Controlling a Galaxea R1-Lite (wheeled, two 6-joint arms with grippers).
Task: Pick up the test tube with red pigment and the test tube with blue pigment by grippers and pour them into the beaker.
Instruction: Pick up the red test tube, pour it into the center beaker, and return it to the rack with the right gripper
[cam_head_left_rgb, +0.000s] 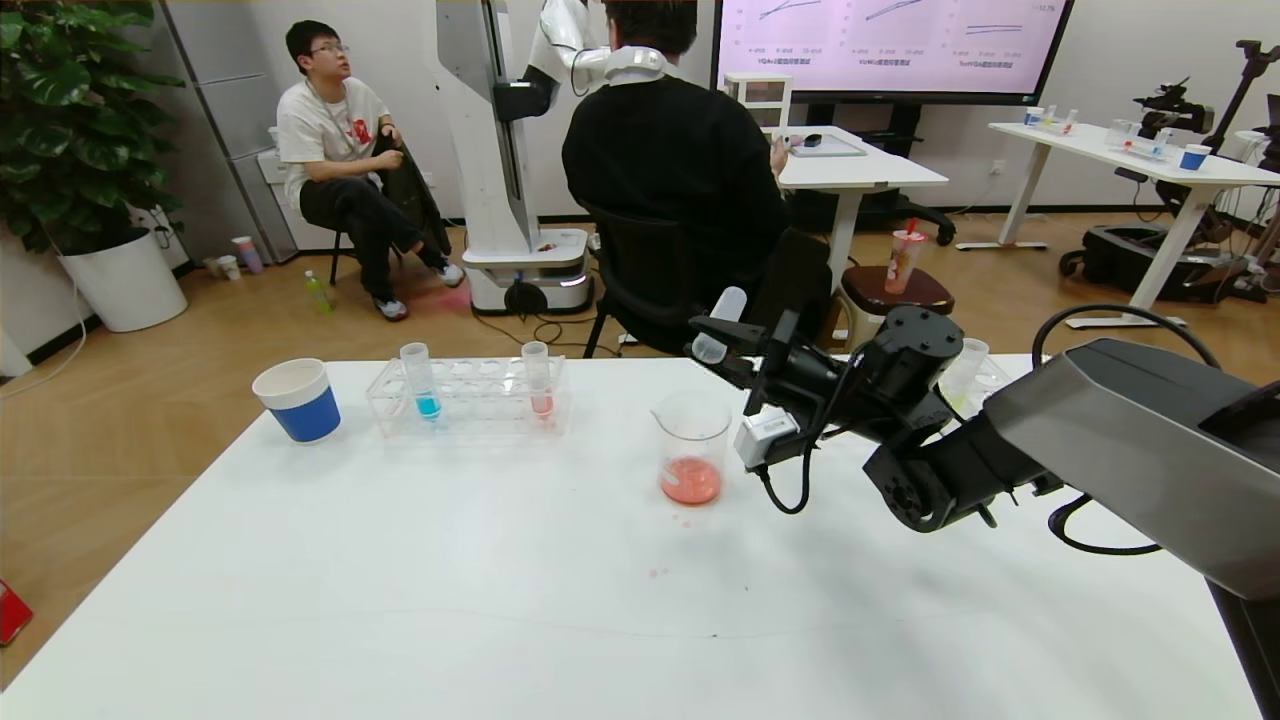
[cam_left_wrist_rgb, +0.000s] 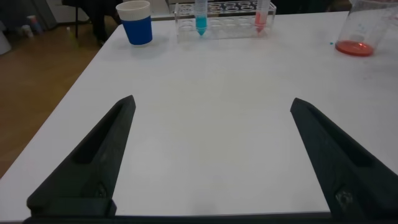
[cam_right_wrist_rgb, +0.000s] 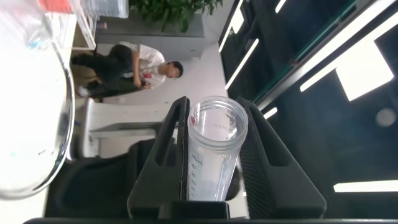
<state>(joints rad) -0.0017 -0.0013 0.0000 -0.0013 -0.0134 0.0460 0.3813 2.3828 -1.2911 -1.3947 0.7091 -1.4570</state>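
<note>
My right gripper (cam_head_left_rgb: 722, 338) is shut on a clear test tube (cam_head_left_rgb: 720, 318) that is tilted, mouth down-left, just above and right of the beaker (cam_head_left_rgb: 692, 445). The tube (cam_right_wrist_rgb: 214, 149) looks empty, with only red traces near its rim. The beaker holds orange-red liquid at its bottom. The blue pigment tube (cam_head_left_rgb: 420, 382) stands upright in the clear rack (cam_head_left_rgb: 470, 405) at the back left. My left gripper (cam_left_wrist_rgb: 211, 106) is open and empty, low over the bare table; it does not show in the head view.
A tube of paler pink-red liquid (cam_head_left_rgb: 538, 382) stands in the same rack. A blue-and-white paper cup (cam_head_left_rgb: 298, 398) sits left of the rack. A tube with yellow-green liquid (cam_head_left_rgb: 965, 375) shows behind my right arm. Small red drops lie on the table (cam_head_left_rgb: 400, 600) near the beaker.
</note>
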